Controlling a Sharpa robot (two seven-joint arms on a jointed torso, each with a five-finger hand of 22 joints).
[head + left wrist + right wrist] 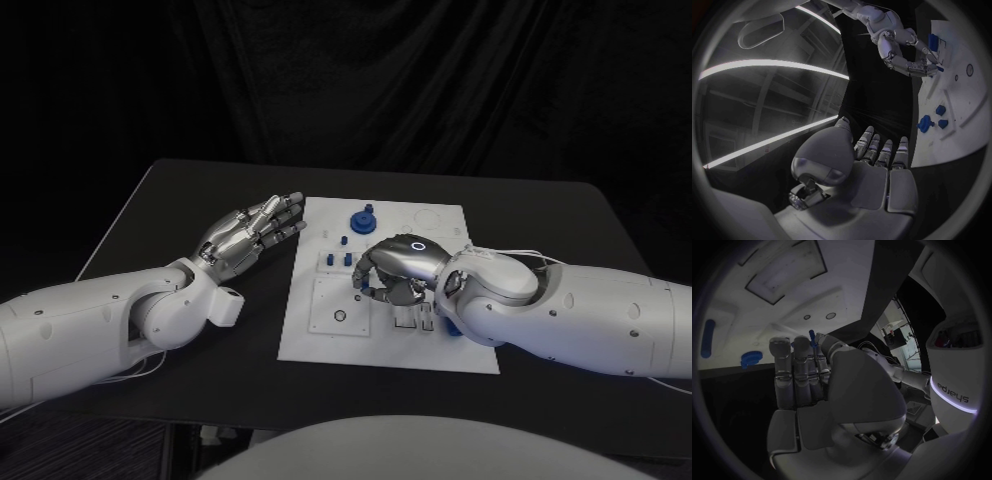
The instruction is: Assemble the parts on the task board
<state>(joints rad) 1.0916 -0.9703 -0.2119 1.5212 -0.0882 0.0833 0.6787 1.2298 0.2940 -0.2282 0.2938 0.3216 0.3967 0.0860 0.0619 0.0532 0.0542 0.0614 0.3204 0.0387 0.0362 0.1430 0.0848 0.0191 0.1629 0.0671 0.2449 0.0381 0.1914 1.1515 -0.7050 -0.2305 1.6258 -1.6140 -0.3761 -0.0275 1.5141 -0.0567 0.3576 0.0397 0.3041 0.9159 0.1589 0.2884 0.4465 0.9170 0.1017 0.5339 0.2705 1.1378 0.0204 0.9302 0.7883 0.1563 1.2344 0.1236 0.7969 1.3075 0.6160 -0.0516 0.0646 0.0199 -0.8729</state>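
The white task board (pixel 378 347) lies in the middle of the black table. My right hand (pixel 397 270) hovers over the board's centre with its fingers curled down. In the right wrist view it (pixel 807 372) pinches a small blue peg (pixel 811 335) between thumb and fingertip, just above the board (pixel 754 320). My left hand (pixel 253 232) is flat and open, holding nothing, beside the board's left edge. A larger blue knob-like part (pixel 364 219) stands at the board's far side. Small blue pegs (pixel 335 260) stand just left of the right hand.
Two small round holes (pixel 819 316) in the board lie beyond the right fingertips. A ring-shaped mark (pixel 340 316) sits near the board's left front. Black table (pixel 188 200) surrounds the board, with wide stretches to its left and right.
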